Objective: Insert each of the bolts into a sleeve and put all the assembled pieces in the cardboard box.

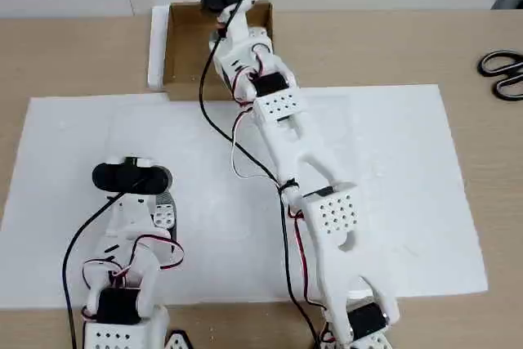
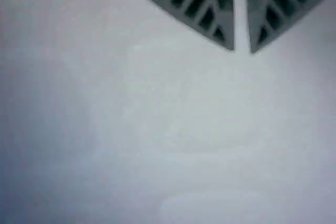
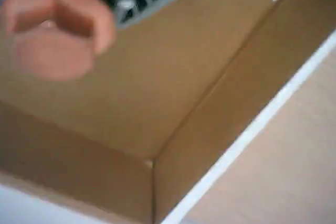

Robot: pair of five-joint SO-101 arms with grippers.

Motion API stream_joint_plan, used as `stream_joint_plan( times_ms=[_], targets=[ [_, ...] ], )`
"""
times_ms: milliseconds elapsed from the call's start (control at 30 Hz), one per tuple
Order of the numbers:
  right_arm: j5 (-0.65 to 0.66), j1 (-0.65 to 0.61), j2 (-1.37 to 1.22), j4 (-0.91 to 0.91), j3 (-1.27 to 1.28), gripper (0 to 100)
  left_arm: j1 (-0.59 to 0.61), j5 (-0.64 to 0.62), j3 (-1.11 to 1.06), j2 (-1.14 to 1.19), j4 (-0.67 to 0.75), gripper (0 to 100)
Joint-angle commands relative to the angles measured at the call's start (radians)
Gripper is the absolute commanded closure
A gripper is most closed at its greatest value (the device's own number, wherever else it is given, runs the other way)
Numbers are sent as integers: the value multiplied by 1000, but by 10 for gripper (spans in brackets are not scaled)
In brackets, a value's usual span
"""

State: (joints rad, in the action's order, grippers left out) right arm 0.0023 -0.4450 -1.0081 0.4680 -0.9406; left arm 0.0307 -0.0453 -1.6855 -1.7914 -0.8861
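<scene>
My right arm stretches across the table to the cardboard box (image 1: 184, 55) at the far edge. Its gripper (image 3: 113, 9) hangs inside the box, shut on an orange hex-shaped piece (image 3: 52, 30) above the brown floor and close to a corner of the box wall (image 3: 220, 108). I cannot tell whether the piece is a bolt alone or a bolt in a sleeve. My left gripper (image 2: 240, 48) sits low over the white sheet (image 2: 157, 145) at the near left (image 1: 163, 208). Its grey fingers are shut with only a thin slit between them and hold nothing.
A white sheet (image 1: 392, 169) covers most of the wooden table (image 1: 73, 55). A white foam strip (image 1: 158, 42) lies against the box's left side. Black-handled scissors (image 1: 502, 73) lie at the far right edge.
</scene>
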Motion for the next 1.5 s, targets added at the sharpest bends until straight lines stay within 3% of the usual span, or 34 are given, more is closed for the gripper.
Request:
stream_joint_plan(
  times_ms=[0,233,600,833,1067,1467],
  targets=[
    [-11,-4,-38,-10,-166,995,-3,-6,7,-14,-2,994],
    [-9,-8,-186,-1,-313,995,-2,-5,7,-14,0,994],
    [-9,-10,-214,-1,-322,991,0,-5,7,-14,0,994],
    [-103,-10,-209,1,-322,986,0,-3,7,-14,0,994],
    [-106,-15,-208,127,-327,827,0,-3,7,-14,0,994],
    [-104,-21,-211,176,-411,821,0,-3,7,-14,0,994]
  ],
)
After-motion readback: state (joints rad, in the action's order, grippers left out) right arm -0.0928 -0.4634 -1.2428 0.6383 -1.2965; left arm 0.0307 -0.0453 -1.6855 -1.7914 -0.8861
